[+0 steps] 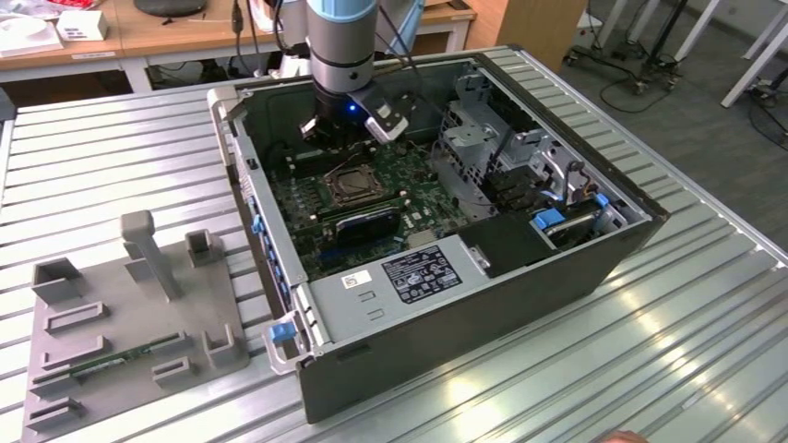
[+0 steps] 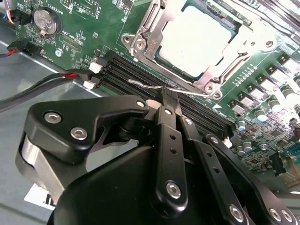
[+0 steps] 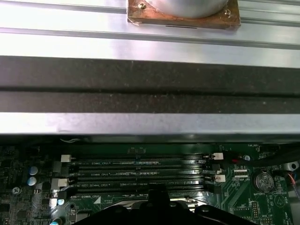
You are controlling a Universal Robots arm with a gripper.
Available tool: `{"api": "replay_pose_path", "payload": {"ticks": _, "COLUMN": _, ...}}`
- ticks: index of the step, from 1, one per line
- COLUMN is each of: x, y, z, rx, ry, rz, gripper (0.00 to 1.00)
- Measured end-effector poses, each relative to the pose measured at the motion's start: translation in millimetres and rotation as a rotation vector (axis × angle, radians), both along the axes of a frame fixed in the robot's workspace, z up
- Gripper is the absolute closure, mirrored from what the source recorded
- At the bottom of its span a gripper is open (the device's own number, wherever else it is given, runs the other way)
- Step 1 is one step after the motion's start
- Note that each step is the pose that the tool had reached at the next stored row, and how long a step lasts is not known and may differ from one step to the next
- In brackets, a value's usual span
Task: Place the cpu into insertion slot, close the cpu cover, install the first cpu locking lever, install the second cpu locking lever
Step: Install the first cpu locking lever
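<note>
Already the cpu (image 2: pixel 200 40) lies in the insertion slot (image 2: pixel 234 51) on the motherboard (image 2: pixel 84 28) (silvery cpu cover (image 2: pixel 150 40) framing it), inside the computer case (image 1: pixel 493 305) on the desk (image 1: pixel 689 351). The tool (image 2: pixel 168 96), fingers together, pinches a thin wire lever (image 2: pixel 150 86) just beside the slot.

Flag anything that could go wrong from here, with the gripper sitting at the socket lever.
1. In the second wrist view the gripper is at a thin wire lever by the cpu cover; the wire could slip free.
2. The memory slots lie directly beneath, so a downward slip could scrape them.
3. The red and black cable runs nearby and could snag.
</note>
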State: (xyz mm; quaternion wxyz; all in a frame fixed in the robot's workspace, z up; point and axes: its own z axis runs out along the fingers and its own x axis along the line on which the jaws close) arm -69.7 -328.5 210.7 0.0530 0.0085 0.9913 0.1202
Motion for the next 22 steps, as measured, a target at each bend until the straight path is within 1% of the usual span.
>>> {"api": "replay_pose_path", "payload": {"ticks": 9, "x": 0.9, "y": 0.0, "z": -6.2, "rx": 0.0000, "ry": 0.0000, "rz": 0.000, "gripper": 0.89}}
{"api": "replay_pose_path", "payload": {"ticks": 15, "x": 1.0, "y": 0.0, "z": -6.7, "rx": 0.0001, "ry": 0.0000, "rz": 0.000, "gripper": 0.89}}
{"api": "replay_pose_path", "payload": {"ticks": 22, "x": 1.7, "y": 0.0, "z": -9.2, "rx": 0.0004, "ry": 0.0000, "rz": -0.006, "gripper": 0.89}}
